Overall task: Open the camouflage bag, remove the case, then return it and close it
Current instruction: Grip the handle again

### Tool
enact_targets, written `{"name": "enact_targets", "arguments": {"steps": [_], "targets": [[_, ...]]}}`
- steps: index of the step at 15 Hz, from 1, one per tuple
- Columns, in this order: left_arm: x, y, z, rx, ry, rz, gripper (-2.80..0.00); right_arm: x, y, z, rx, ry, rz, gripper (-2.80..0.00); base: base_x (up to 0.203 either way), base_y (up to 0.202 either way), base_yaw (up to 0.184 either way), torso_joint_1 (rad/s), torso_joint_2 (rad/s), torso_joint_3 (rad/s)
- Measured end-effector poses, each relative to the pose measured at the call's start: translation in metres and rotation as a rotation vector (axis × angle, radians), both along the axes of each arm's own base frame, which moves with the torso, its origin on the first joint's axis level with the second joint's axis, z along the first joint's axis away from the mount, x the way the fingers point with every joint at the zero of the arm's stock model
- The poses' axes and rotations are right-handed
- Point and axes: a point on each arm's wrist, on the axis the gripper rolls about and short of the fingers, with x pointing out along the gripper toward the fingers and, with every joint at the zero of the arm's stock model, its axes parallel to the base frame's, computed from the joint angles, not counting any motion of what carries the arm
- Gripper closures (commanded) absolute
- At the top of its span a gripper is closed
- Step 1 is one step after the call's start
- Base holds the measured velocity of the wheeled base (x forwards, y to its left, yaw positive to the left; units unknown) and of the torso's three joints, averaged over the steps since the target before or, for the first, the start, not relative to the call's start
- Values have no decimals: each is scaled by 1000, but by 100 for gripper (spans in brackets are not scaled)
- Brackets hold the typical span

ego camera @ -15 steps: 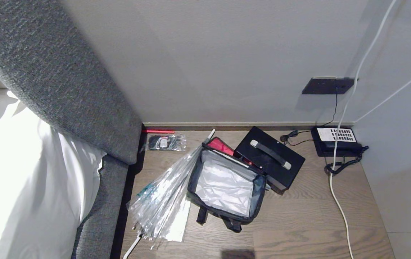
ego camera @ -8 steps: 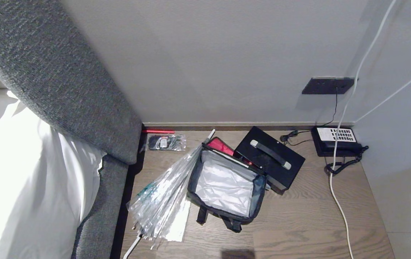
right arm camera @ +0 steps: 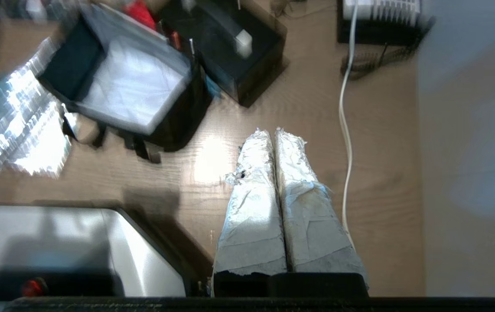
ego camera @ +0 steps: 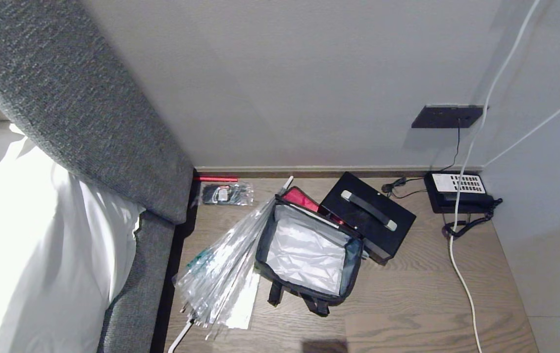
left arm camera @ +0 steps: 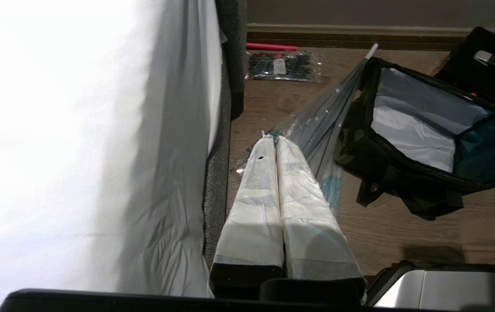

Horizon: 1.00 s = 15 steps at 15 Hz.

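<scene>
The camouflage bag (ego camera: pixel 308 255) lies unzipped on the floor by the bed's edge; the case (ego camera: pixel 367 214) leans against its far side. Both grippers, left (left arm camera: pixel 274 141) and right (right arm camera: pixel 271 132), hover empty, fingers pressed together. The right should probably spread its fingers, then take the case's handle.

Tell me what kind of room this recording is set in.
Probably a hotel bedroom: a bed with white sheets and a grey padded headboard stands beside a corded desk phone on the wooden floor by the wall.
</scene>
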Motion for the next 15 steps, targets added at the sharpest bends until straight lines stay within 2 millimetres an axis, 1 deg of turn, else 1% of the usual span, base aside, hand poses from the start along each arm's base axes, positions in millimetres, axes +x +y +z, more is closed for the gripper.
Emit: {"name": "enact_targets", "arguments": {"steps": [2, 3, 4, 5, 6, 8, 10, 11, 13, 14, 15], "targets": [[0, 0, 0, 0, 1, -1, 0, -26, 0, 33, 1, -37, 19, 0, 0, 0, 0, 0, 0, 0], [0, 0, 0, 0, 1, 0, 0, -40, 0, 47, 2, -48, 31, 0, 0, 0, 0, 0, 0, 0], [0, 0, 0, 0, 1, -1, 0, -52, 1, 55, 2, -53, 45, 0, 0, 0, 0, 0, 0, 0], [0, 0, 0, 0, 1, 0, 0, -60, 1, 59, 4, -42, 71, 0, 0, 0, 0, 0, 0, 0], [0, 0, 0, 0, 0, 0, 0, -63, 2, 59, 7, -20, 107, 0, 0, 0, 0, 0, 0, 0], [0, 0, 0, 0, 1, -1, 0, -67, 2, 61, 11, -26, 119, 0, 0, 0, 0, 0, 0, 0], [0, 0, 0, 0, 1, -1, 0, -64, 2, 59, 34, -15, 111, 0, 0, 0, 0, 0, 0, 0], [0, 0, 0, 0, 1, -1, 0, -64, 2, 54, 56, 26, 119, 0, 0, 0, 0, 0, 0, 0], [0, 0, 0, 0, 1, -1, 0, -72, 3, 49, 91, 122, 165, 0, 0, 0, 0, 0, 0, 0], [0, 0, 0, 0, 1, 0, 0, -76, 4, 49, 105, 157, 176, 0, 0, 0, 0, 0, 0, 0], [0, 0, 0, -1, 1, 0, 0, -77, 4, 56, 128, 169, 176, 0, 0, 0, 0, 0, 0, 0]]}}
